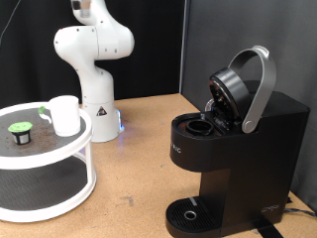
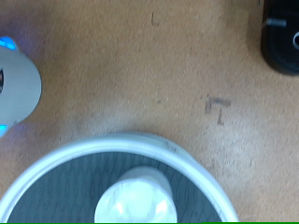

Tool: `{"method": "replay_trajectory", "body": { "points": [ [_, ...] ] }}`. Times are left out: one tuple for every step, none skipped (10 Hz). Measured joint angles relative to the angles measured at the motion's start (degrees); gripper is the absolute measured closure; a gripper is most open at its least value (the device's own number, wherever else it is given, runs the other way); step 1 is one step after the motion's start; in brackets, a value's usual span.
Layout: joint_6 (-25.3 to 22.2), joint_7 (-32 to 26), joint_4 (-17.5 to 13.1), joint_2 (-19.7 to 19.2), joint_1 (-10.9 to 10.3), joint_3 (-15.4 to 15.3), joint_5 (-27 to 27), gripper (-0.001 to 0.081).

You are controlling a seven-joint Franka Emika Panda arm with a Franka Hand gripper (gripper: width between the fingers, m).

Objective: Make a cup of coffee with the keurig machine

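The small white cup (image 1: 65,114) stands upright on the top tier of a round white stand (image 1: 87,139) at the exterior view's left. In the wrist view the cup (image 2: 135,201) shows from above, inside the stand's rim (image 2: 112,147). The black keurig machine (image 1: 248,149) stands at the exterior view's right with its grey-handled lid (image 1: 260,87) raised and the pod chamber open. Its round drip tray (image 1: 186,213) is bare. An edge of the machine shows in the wrist view (image 2: 280,42). The gripper's tip shows at the top of the exterior view; the arm leaves the exterior view at the top.
A small dark pod with a green top (image 1: 20,130) sits on the stand beside the cup. The white robot base (image 1: 94,69), with a blue light, stands behind the stand; it also shows in the wrist view (image 2: 14,89). Brown tabletop (image 1: 139,149) lies between the stand and the machine.
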State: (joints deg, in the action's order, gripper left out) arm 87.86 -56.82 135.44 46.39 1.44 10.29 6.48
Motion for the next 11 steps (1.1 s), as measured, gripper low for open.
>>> {"method": "replay_trajectory", "body": {
  "points": [
    [0.0, -1.06, 0.02, 0.53, 0.31, 0.81, 0.43, -0.0001],
    [0.0, -1.02, 0.07, 0.46, 0.29, 0.76, 0.42, -0.0001],
    [0.0, -1.08, 0.14, 0.45, 0.3, 1.04, 0.42, -0.0001],
    [0.0, -1.82, 0.23, 0.53, 0.47, 1.99, 1.0, -0.0001],
    [0.06, -3.58, 0.25, 0.66, 0.9, 3.63, 2.2, -0.0001],
    [0.15, -5.47, 0.23, 0.79, 1.42, 5.5, 3.53, -0.0001],
    [0.45, -6.75, 0.11, 0.83, 1.97, 7.17, 4.55, -0.0001],
    [0.7, -7.64, -0.24, 0.75, 2.53, 8.87, 5.32, -0.0001],
    [0.79, -8.76, -0.82, 0.57, 2.9, 10.57, 6.17, -0.0001],
    [0.81, -10.13, -1.54, 0.26, 3.1, 12.21, 7.25, -0.0001],
    [0.88, -11.31, -2.09, -0.05, 3.14, 13.63, 8.15, -0.0001]
  ]
}}
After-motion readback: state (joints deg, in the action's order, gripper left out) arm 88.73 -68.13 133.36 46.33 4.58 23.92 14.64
